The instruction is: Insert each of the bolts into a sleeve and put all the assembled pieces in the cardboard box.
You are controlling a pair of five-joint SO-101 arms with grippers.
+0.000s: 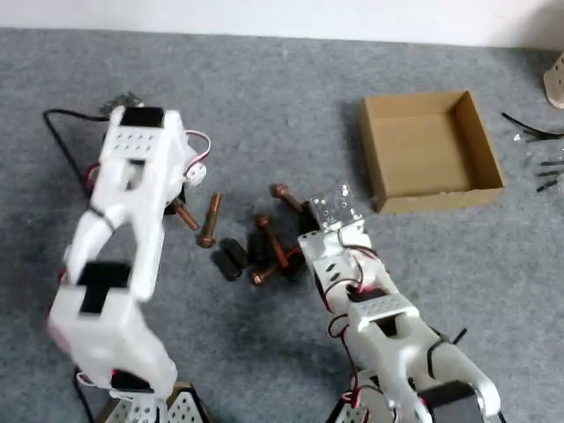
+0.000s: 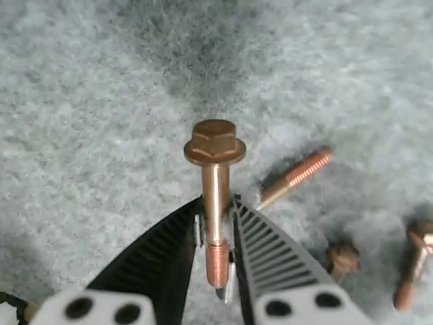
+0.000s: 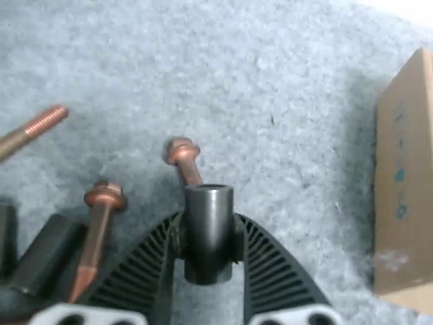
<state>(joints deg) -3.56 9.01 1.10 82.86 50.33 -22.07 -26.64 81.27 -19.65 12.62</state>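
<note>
The copper-coloured metal bolt with a flanged hexagonal head (image 2: pixel 214 143) is clamped in the left claw (image 2: pixel 217 205). The claw's ribbed black fingers (image 2: pixel 177 244) are drawn in tight on the smooth shank, just ahead of the thread. The head juts out past the fingertips and the threaded end runs back between the fingers toward the wrist, over the grey carpeted tabletop (image 2: pixel 101 101). This reads as a pick-up grip. I judge it awkward for mating, since the end that must enter a sleeve faces into the claw.

The right claw (image 3: pixel 208 223) is closed round the middle of a dark grey cylindrical metal sleeve (image 3: pixel 208 203). The sleeve's open bore faces away from the wrist, probably so the mouth is free to take a bolt. Just beyond that mouth a loose copper bolt (image 3: pixel 181 154) lies on the carpet; I cannot tell whether it touches the sleeve.

Between the two claws lies the remaining stock, with several more loose bolts (image 1: pixel 210 220) and spare dark sleeves (image 1: pixel 231 258) close together. One spare sleeve (image 3: pixel 47 254) and another bolt (image 3: pixel 98 230) rest just beside the right claw.

The open brown cardboard box (image 1: pixel 432 198) stands on the right claw's outer side, near it but apart. No assembled piece lies in it yet, so the task is at its first joining.
</note>
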